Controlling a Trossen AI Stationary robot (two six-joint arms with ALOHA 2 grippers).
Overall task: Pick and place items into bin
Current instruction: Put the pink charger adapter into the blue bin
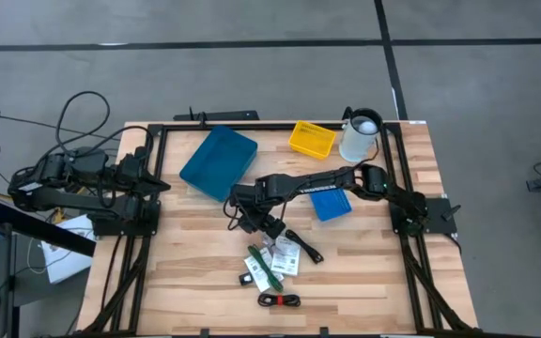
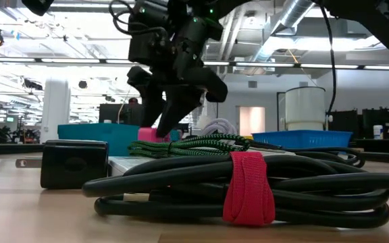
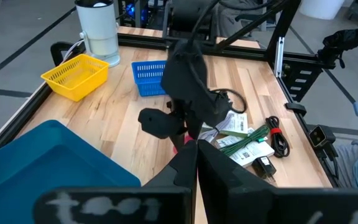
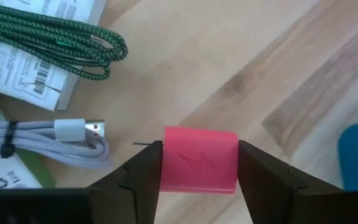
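Note:
A small red-pink block point(image 4: 199, 160) with a lightning mark sits between the fingers of my right gripper point(image 4: 199, 177), which is shut on it over the table's middle point(image 1: 252, 216). Beside it lie a green braided cord point(image 4: 48, 37), white printed cards point(image 4: 27, 71) and a grey USB cable point(image 4: 55, 134). Nearer the front edge lie a black charger point(image 2: 73, 162) and a black cord with a red strap point(image 2: 248, 189). The blue bin point(image 1: 218, 161) stands at the far left of middle. My left gripper point(image 1: 164, 185) is shut and empty at the table's left edge. My right gripper pinches the red-pink block by two opposite sides point(image 4: 166, 163) between its two fingers. The fingers point(image 2: 171, 108) come from above, slanting down. In the low view the block point(image 2: 152, 135) shows at their free ends, close to the table; whether it is lifted clear, I cannot tell.
A yellow basket point(image 1: 312, 139) and a white container point(image 1: 359, 136) stand at the far right. A small blue basket point(image 1: 332, 204) lies under the right arm. Bare wood lies between the bin and the pile of items.

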